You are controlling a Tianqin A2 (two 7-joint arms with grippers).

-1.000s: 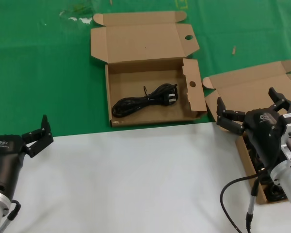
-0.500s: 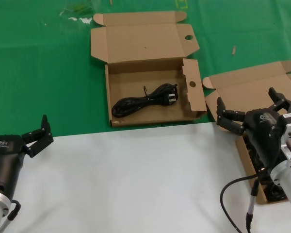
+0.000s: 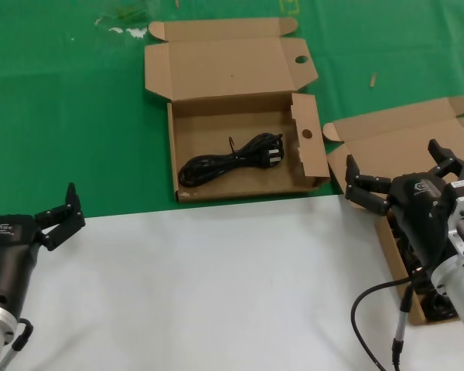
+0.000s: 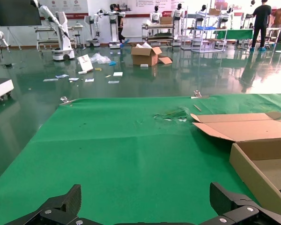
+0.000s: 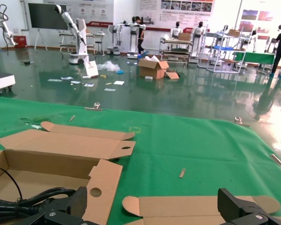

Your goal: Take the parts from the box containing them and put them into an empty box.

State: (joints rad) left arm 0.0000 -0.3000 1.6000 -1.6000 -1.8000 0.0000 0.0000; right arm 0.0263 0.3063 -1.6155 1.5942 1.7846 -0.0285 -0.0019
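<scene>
The wide cardboard box (image 3: 187,124) with round holes in its flaps lies open on the green cloth. One black looped power cord (image 3: 230,160) lies inside it; the right wrist view also shows this box (image 5: 103,180) and the cord (image 5: 18,200). The plain-lidded box (image 3: 402,143) stands open at the right, its inside mostly hidden by my right arm, with dark cords (image 3: 442,308) showing beneath. My right gripper (image 3: 393,161) hovers open over that box's lid (image 5: 192,206), holding nothing. My left gripper (image 3: 31,202) is parked open at the lower left, over bare cloth (image 4: 145,187).
A white sheet (image 3: 216,286) covers the near half of the table, and green cloth (image 3: 77,116) covers the far half. A small wooden scrap (image 3: 373,79) lies on the cloth behind the right box. A black cable (image 3: 371,309) loops below my right arm.
</scene>
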